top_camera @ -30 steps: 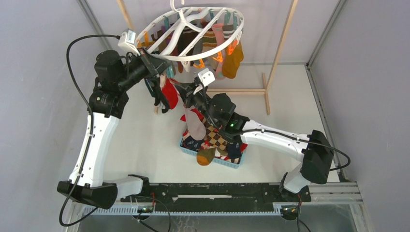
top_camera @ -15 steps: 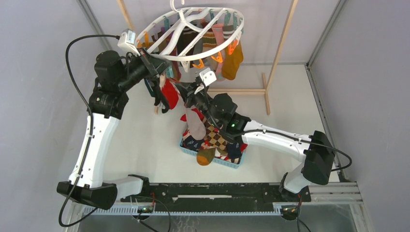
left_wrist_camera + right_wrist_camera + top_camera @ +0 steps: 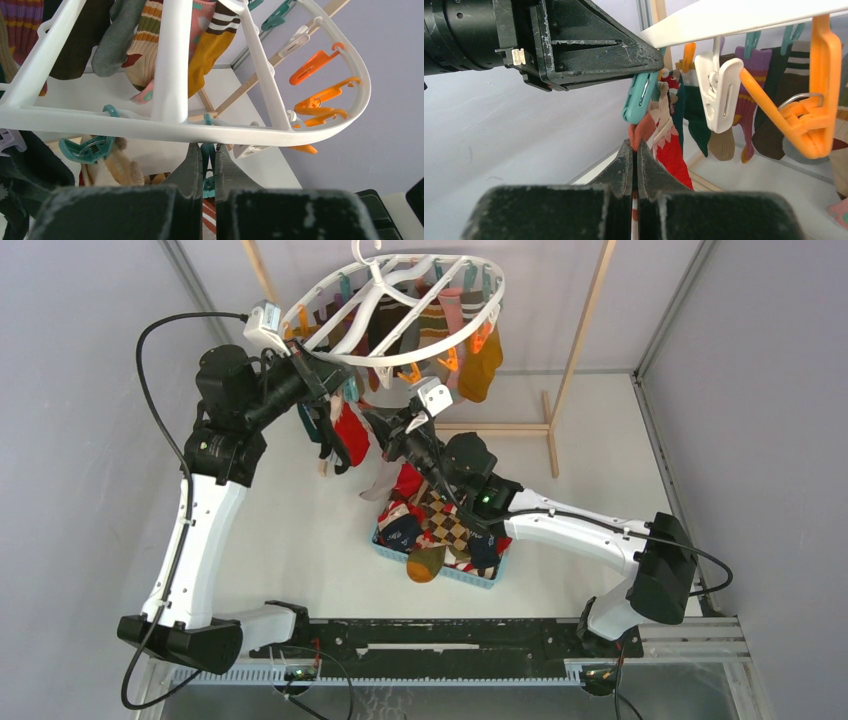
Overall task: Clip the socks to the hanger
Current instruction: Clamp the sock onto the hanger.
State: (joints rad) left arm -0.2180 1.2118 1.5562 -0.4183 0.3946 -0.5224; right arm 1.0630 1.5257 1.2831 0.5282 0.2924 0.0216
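Observation:
The white oval hanger hangs at the back with several socks clipped to it. It also shows in the left wrist view and the right wrist view. My left gripper is shut on a teal clip just under the ring's front rim. My right gripper is shut on a pinkish-white sock with red stripes. It holds the sock's orange-pink top edge just below that teal clip. A red sock hangs beside it.
A blue basket of assorted socks sits on the table below my right arm. Light wooden frame poles stand behind the hanger. A white clip and orange clips dangle to the right of the teal clip.
My right gripper has barely moved and still holds the sock up near the teal clip. The left arm has stayed put.

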